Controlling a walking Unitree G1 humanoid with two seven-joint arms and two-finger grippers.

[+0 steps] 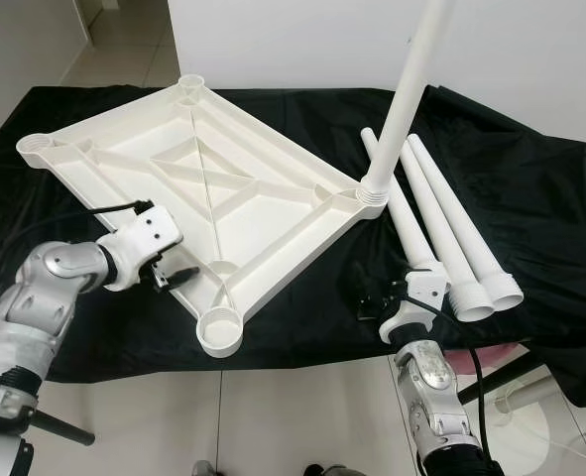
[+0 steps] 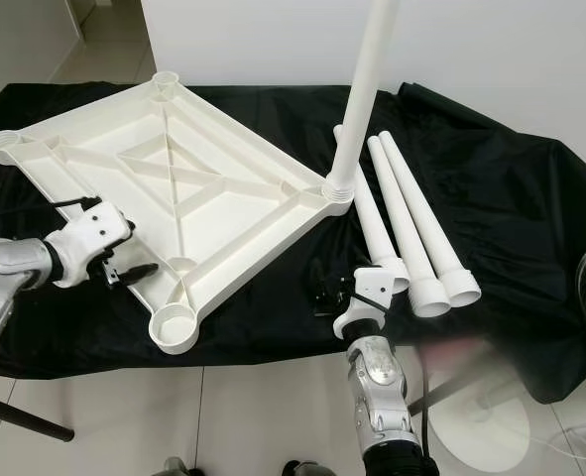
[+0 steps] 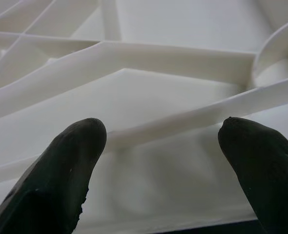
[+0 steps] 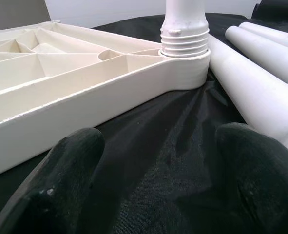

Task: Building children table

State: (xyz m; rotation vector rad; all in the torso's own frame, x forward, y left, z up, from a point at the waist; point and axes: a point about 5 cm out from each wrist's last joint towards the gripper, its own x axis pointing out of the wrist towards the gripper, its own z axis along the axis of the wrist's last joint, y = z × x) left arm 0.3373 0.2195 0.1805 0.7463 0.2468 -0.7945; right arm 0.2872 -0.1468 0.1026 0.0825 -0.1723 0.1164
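Here, one leg [image 1: 404, 99] stands in the tabletop [image 1: 203, 188] socket; both end effectors gape, empty.

White tabletop [image 1: 223, 188], black cloth [image 1: 530, 198].

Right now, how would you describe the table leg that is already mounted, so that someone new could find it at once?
On the black cloth lies a white tabletop, upside down. At its corner on the robot's right, one white leg stands upright in the socket. The three other legs lie flat on the cloth beside it.
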